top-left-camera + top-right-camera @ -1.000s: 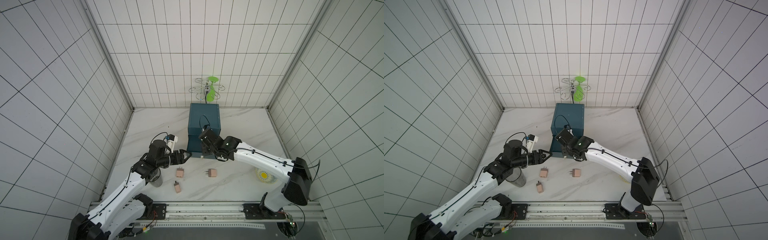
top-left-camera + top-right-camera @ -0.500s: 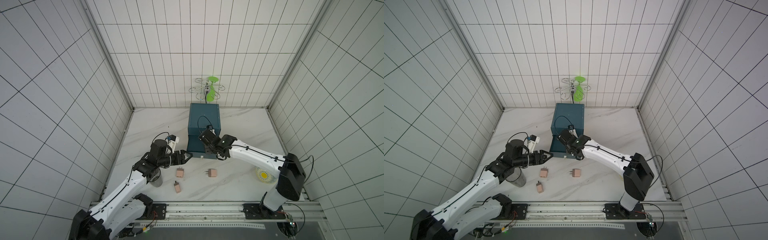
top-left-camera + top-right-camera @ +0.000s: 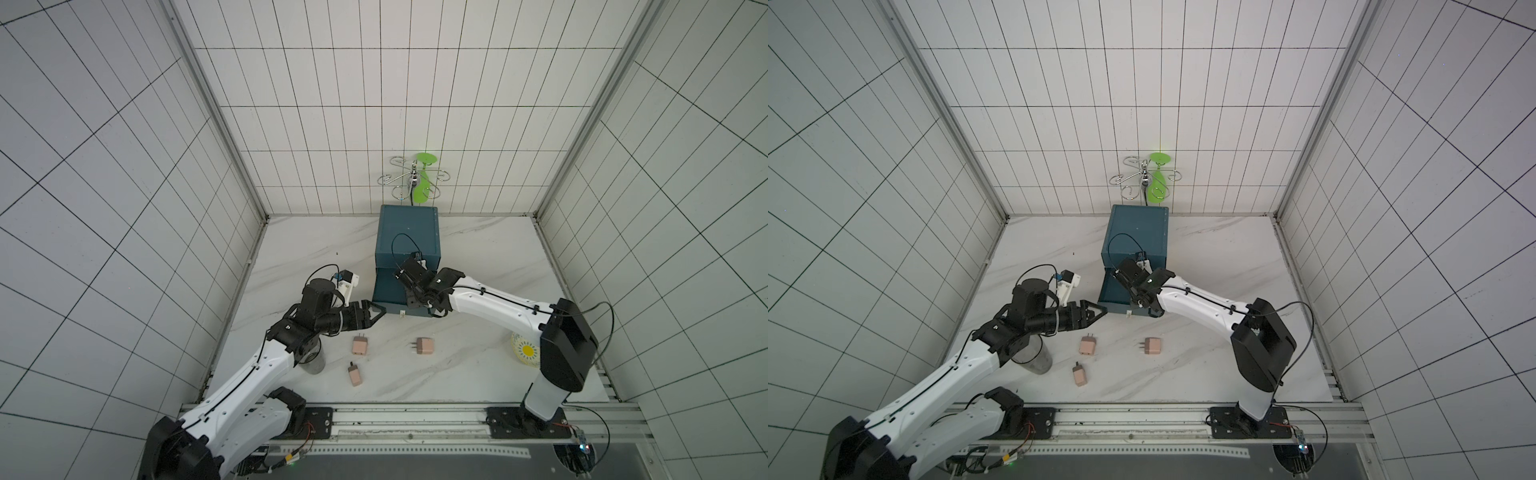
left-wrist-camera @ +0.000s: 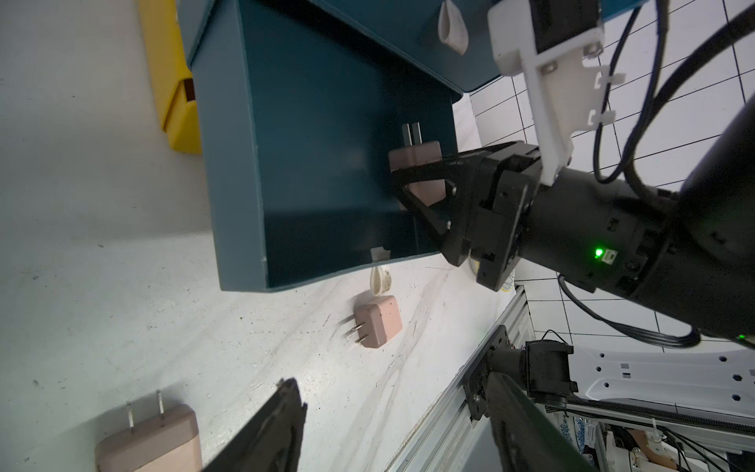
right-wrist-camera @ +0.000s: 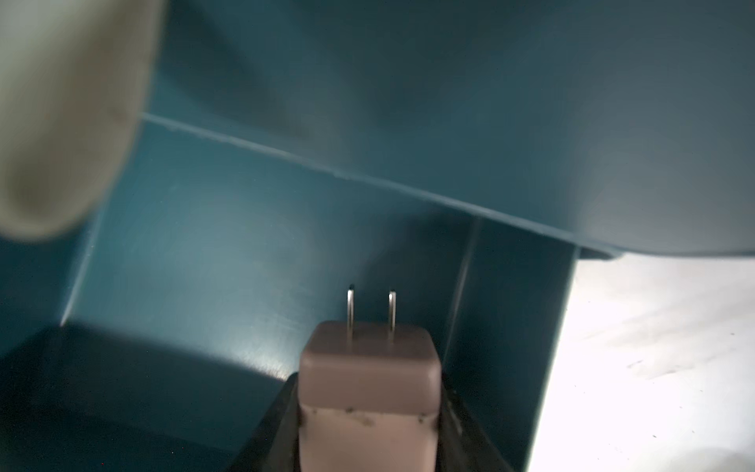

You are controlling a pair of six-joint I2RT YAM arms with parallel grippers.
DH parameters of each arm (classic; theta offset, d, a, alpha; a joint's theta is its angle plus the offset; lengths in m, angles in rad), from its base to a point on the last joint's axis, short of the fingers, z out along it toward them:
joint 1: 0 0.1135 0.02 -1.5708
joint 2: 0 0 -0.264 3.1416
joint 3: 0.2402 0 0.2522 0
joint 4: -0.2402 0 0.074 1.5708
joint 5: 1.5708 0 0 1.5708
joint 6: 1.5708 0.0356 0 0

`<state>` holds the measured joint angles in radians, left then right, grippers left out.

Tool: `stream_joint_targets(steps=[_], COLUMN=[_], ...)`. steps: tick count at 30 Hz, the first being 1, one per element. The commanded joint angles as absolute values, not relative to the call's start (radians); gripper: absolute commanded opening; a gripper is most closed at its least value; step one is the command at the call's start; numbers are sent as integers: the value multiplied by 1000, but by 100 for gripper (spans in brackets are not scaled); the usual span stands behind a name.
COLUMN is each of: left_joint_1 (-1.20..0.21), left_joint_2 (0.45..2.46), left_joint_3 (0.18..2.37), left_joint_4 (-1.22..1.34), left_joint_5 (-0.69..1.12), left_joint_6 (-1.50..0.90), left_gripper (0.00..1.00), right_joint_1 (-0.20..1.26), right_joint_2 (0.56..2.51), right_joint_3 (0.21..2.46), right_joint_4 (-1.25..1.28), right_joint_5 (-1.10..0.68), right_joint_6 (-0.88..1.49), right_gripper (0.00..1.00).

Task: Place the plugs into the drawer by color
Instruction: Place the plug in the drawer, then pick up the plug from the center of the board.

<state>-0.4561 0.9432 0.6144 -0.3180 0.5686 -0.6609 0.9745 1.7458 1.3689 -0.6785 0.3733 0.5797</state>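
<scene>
- Right wrist view: the right claw (image 5: 369, 412) is clamped tight on a small boxy peach-pink plug (image 5: 369, 367). The plug's two metal prongs point ahead into the dark teal open drawer (image 5: 228, 265).
- Left wrist view: seen from the side, the held plug (image 4: 416, 157) sits between the black fingers (image 4: 425, 171). It is inside the drawer's walls, close to one side wall. I cannot tell whether it touches the drawer floor.
- In both top views the drawer (image 3: 386, 291) stands pulled out at the foot of a dark teal box-shaped cabinet (image 3: 409, 237). The cabinet stands at the back of the white marble-patterned table (image 3: 478, 257).
- The left claw (image 3: 376, 312) is spread wide with nothing in it and hangs just beside the drawer's front corner.
- Three more peach-pink plugs lie on the table in front of the drawer, apart from one another:
  - the left plug (image 3: 360, 345), near the left claw, prongs toward the drawer;
  - the right plug (image 3: 425, 345), prongs toward the left plug;
  - the front plug (image 3: 355, 375), nearest the metal rail (image 3: 415, 417).
- A grey tumbler (image 3: 312, 365) stands under the left arm.
- A yellow-and-white round thing (image 3: 524, 351) sits partly hidden beside the right arm.
</scene>
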Motion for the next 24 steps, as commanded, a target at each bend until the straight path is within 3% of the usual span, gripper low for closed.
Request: stream_joint_targets(steps=[1, 17, 21, 24], left_joint_1=[-452, -454, -482, -598], left_joint_2=[946, 962, 951, 934], left_joint_3=[624, 639, 675, 722], left_joint_4=[-312, -353, -457, -590], left_joint_5=[576, 553, 465, 255], left_joint_6=[-642, -626, -615, -602], left_gripper=[73, 73, 72, 70], right_joint_1=[956, 953, 965, 988], right_joint_2=[1800, 1762, 1691, 1595], right_joint_3=[1408, 1408, 1415, 1373], right_joint_4=[-703, -767, -762, -716], right_joint_5=[334, 328, 322, 321], right_joint_6=[571, 562, 532, 503], right_gripper=[42, 58, 58, 58])
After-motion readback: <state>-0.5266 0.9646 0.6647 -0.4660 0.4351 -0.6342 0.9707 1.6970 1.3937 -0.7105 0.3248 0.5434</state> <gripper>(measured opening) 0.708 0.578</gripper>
